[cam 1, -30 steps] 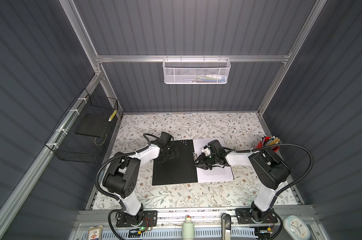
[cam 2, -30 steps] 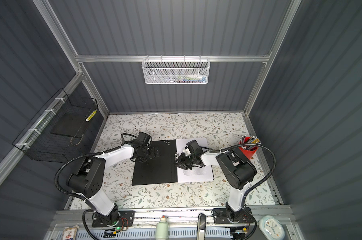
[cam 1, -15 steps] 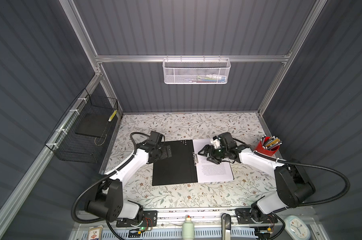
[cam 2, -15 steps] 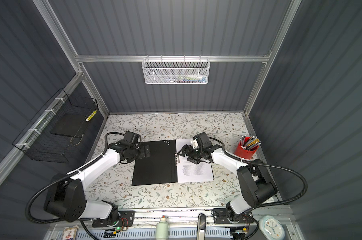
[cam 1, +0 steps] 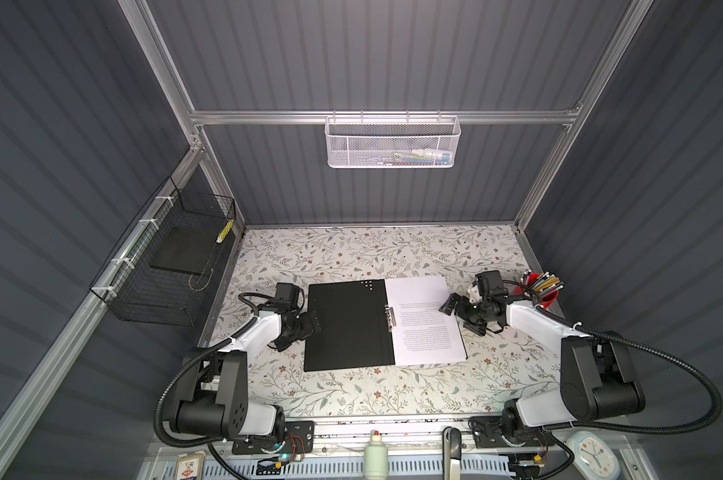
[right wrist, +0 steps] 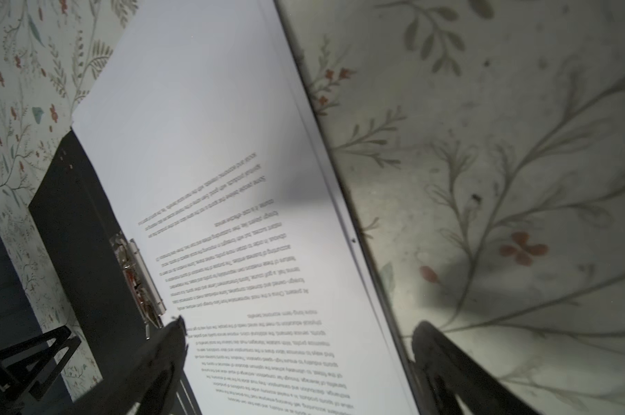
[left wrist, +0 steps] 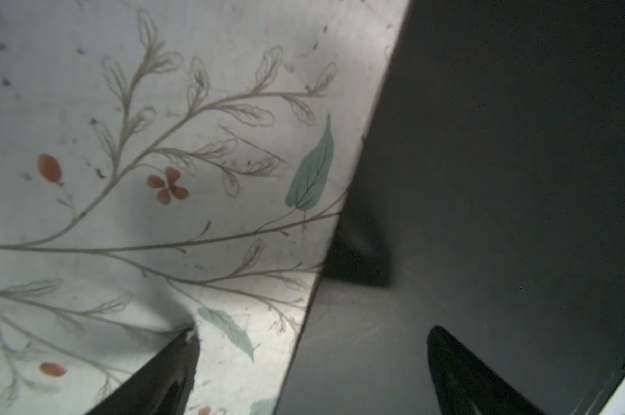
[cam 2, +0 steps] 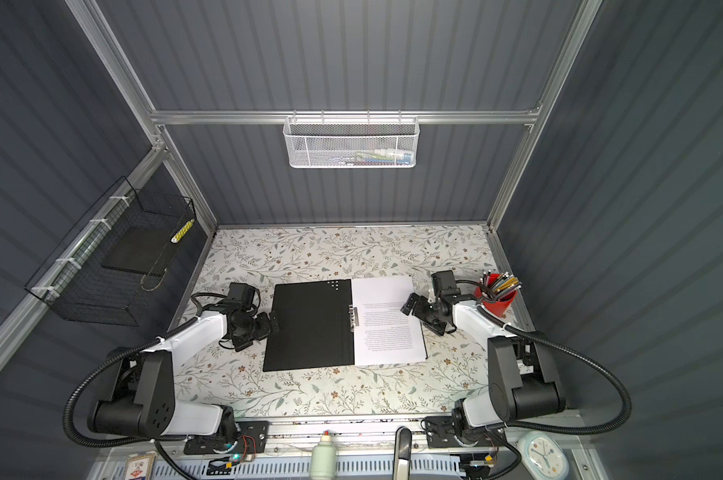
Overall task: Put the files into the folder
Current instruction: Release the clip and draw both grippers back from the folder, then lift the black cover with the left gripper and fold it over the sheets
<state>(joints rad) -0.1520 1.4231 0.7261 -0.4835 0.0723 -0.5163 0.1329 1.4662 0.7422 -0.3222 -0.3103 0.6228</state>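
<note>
**Looks like the files (cam 1: 424, 320) are tucked in the folder (cam 1: 347, 328)**

The folder is laid open, with the files stacked on its right half. The left gripper (cam 1: 306, 331) is parked at its left edge, the right gripper (cam 1: 459, 316) at its right edge, fingers spread on both.

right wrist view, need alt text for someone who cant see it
Printed white files lie in the open black folder beside its metal clip, on a floral table. The right gripper, jaws open and empty, spans the files' outer edge.
</note>
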